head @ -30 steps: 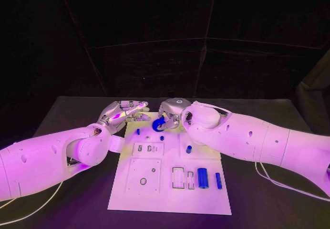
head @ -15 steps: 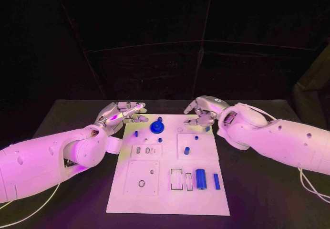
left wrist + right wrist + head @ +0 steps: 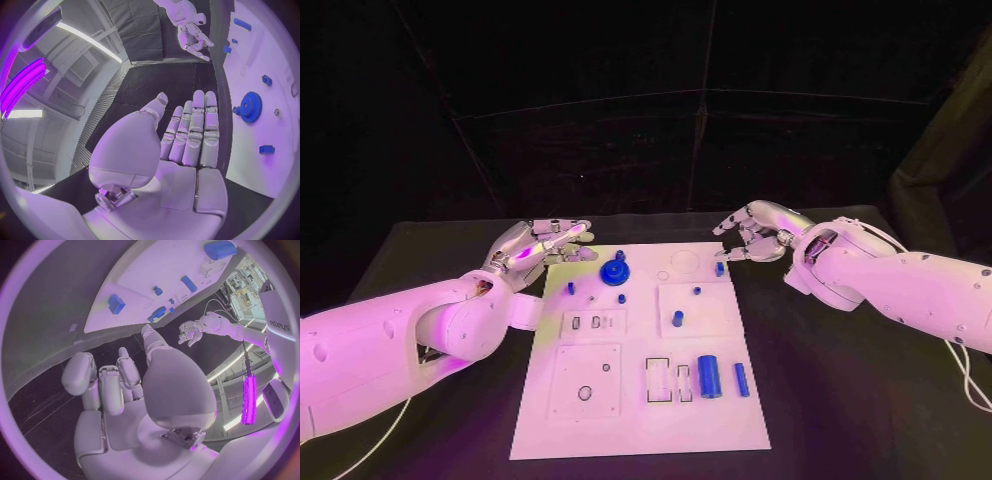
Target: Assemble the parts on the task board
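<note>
Black table (image 3: 848,400) carrying the white task board (image 3: 646,420) at centre. Left hand (image 3: 538,243) off the board's far left corner, fingers straight, holding nothing. Right hand (image 3: 759,232) beyond the far right corner (fingers curled, empty). Blue gear (image 3: 615,267) seated near the far edge.

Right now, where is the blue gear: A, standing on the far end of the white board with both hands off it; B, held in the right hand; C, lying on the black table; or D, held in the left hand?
A: the blue gear stands on the far end of the task board, with the left hand and right hand both off to its sides, holding nothing.
</note>
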Controlling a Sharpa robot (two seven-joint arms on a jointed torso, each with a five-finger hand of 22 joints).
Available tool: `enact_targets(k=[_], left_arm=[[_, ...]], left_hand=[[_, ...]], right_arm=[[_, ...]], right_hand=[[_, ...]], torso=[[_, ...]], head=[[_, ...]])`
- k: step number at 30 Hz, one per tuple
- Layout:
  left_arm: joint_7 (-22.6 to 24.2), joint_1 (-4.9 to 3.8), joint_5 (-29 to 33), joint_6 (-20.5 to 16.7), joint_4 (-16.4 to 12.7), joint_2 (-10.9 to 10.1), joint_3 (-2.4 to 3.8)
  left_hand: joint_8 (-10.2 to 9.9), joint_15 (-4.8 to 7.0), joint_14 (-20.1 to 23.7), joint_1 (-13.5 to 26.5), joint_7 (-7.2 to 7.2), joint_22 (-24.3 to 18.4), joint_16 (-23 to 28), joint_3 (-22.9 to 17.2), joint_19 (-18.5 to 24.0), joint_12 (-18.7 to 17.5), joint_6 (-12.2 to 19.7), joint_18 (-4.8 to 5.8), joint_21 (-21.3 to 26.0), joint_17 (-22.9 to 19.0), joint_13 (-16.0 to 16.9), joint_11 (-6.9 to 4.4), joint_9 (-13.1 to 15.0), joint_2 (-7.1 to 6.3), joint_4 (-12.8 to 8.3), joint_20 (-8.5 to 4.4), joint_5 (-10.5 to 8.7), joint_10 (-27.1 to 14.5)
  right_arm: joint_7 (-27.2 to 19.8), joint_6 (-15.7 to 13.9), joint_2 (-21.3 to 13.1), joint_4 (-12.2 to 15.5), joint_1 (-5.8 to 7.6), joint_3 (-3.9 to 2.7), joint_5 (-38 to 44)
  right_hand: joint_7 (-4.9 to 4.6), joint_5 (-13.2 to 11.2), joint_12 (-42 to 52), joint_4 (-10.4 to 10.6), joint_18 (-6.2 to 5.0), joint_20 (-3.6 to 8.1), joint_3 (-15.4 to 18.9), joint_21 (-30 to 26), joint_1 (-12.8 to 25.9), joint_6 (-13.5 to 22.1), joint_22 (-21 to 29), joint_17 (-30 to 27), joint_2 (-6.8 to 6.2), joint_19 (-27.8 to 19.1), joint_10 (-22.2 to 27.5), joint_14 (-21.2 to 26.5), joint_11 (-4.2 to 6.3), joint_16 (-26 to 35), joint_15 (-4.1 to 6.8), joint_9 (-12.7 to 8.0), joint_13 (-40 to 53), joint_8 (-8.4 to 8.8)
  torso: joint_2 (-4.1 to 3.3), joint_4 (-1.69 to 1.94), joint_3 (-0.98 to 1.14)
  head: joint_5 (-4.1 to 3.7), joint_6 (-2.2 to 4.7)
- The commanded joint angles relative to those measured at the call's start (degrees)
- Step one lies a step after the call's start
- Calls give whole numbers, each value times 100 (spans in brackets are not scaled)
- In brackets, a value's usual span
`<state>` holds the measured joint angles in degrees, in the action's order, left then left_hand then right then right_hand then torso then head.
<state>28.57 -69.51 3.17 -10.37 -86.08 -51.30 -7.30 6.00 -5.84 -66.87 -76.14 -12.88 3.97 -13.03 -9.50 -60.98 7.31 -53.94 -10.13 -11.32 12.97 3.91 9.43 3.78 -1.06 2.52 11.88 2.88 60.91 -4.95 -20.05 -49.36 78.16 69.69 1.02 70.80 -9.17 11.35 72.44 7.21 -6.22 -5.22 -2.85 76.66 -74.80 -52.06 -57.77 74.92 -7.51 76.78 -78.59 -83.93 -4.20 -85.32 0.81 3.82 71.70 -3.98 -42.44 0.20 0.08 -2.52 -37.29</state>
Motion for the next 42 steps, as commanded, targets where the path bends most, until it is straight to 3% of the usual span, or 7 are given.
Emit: enact_targets(k=[1, 9, 24, 42], left_arm=[[-6, -6, 7, 95, 7, 16, 4], [-7, -3, 7, 106, 30, 33, 3], [-10, 0, 7, 113, 57, 37, 3], [-24, 5, 7, 101, 92, 45, 2]], left_hand=[[-17, -6, 45, 13, -6, -9, 29, 4, -31, -28, 46, -29, 28, 5, -9, -11, -4, 58, -24, 16, -7, -37], [-17, -6, 45, 13, -6, -9, 29, 4, -31, -28, 46, -29, 28, 5, -9, -11, -4, 58, -24, 16, -7, -37], [-17, -6, 45, 13, -6, -9, 29, 4, -31, -28, 46, -29, 28, 5, -9, -11, -4, 58, -24, 16, -7, -37], [-18, -6, 46, 9, -5, -10, 33, -6, -34, -25, 46, -29, 37, 11, -9, -12, -3, 63, -39, 16, -8, -38]], right_arm=[[-381, 68, 34, -139, -67, 1, -253], [-434, 32, 117, -321, -254, 1, -208], [-502, 28, 224, -472, -426, 1, -74], [-554, 37, 318, -643, -491, 1, 7]], right_hand=[[-4, 32, -12, -10, 27, -28, 58, -21, -73, 44, 1, 490, 5, -12, 35, -391, 12, -21, -38, 5, 5, 15], [-6, 125, -13, -22, 28, -33, 92, -19, -136, 43, -2, 500, 52, -10, 37, -392, 9, -23, -40, 11, 9, 3], [3, 218, 19, -65, 31, -32, 97, -4, -245, -15, -28, 528, 167, 5, 15, -398, 18, -33, -37, 26, 46, -33], [67, 225, 67, -178, 40, 8, -2, 27, -367, -289, -83, 567, 368, 34, -31, -407, 78, -46, 11, 58, 105, -169]], torso=[[-3, 2, -16], [-3, 11, -18], [-3, 12, -21], [-1, 9, -19]], head=[[-27, -15], [-13, -43], [-23, -68], [2, -101]])
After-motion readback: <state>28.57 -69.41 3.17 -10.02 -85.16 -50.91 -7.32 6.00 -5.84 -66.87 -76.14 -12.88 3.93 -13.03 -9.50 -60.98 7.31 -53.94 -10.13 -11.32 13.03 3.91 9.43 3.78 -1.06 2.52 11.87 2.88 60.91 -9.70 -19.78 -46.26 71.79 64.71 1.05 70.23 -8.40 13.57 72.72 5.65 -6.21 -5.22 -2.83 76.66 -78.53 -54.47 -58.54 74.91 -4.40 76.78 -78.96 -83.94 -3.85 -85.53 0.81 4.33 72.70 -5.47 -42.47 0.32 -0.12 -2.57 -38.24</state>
